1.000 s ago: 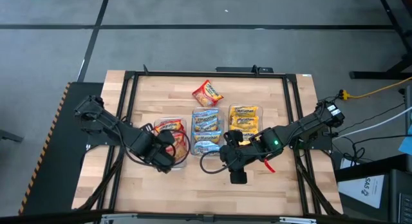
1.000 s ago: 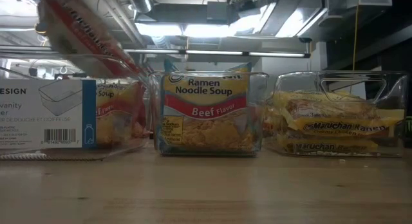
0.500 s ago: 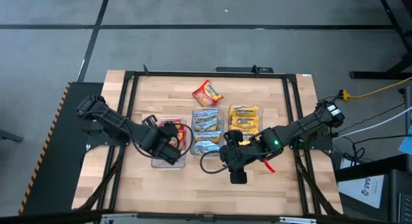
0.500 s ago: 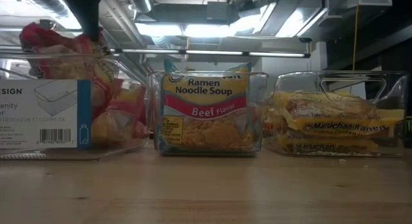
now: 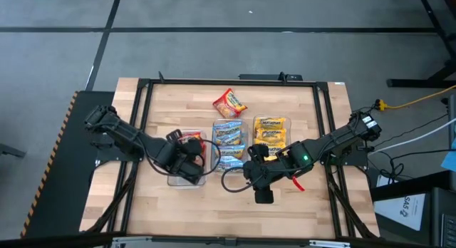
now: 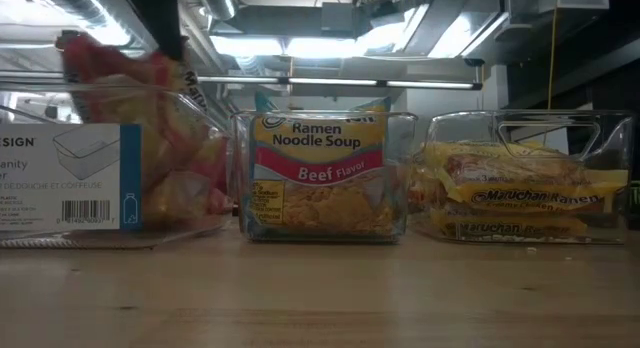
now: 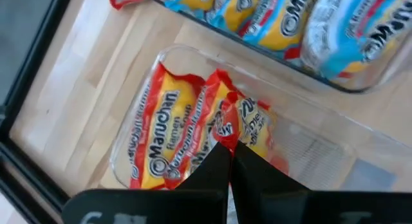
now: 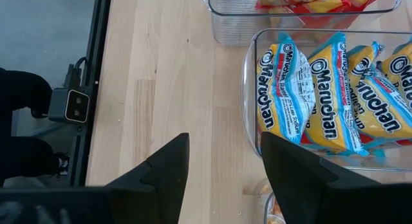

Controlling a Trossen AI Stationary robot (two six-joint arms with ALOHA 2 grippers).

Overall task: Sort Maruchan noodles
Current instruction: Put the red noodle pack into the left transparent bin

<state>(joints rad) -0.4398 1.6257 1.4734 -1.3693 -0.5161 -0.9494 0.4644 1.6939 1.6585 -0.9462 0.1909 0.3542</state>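
Left wrist view: red packet (image 7: 226, 118) pinched in left gripper (image 7: 230, 161).

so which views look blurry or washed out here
Low view: ceiling lights glare white, and the red packet over the left bin is smeared. Left wrist view: the packet in the left claw and everything around it look soft. High view stays evenly lit.

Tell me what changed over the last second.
The left gripper, shut on a red packet, carried it from the near side of the left bin to over the bin. The right gripper stayed open and parked; the loose packet and other bins stayed put.
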